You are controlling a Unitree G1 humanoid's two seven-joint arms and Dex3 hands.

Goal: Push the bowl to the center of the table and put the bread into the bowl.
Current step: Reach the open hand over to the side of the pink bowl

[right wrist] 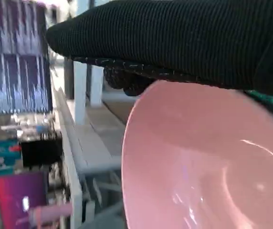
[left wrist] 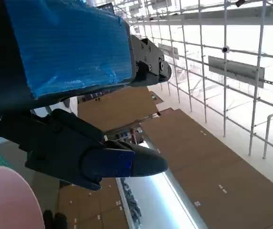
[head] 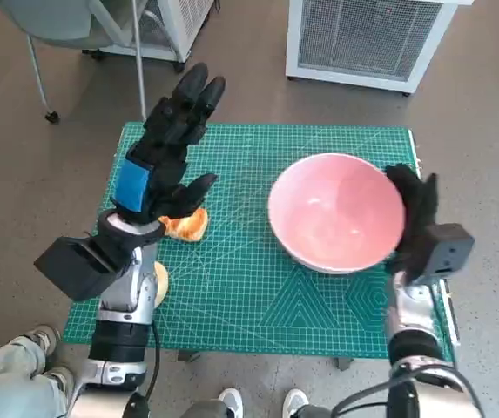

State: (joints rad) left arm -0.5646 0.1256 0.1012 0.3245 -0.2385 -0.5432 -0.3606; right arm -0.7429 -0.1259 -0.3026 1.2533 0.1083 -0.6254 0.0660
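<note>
Nothing legible anywhere: the green cutting mat (head: 258, 296) on the desk carries only pale grid lines and diagonals, and the coloured shapes in the right wrist view are blurred.

A lab or workshop: a green gridded cutting mat (head: 266, 296) covers the small table, white mesh-fronted machine cabinets (head: 367, 39) stand behind.

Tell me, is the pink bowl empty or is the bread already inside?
Empty: the bowl shows only its pink inside; the bread lies on the mat beside it.
</note>
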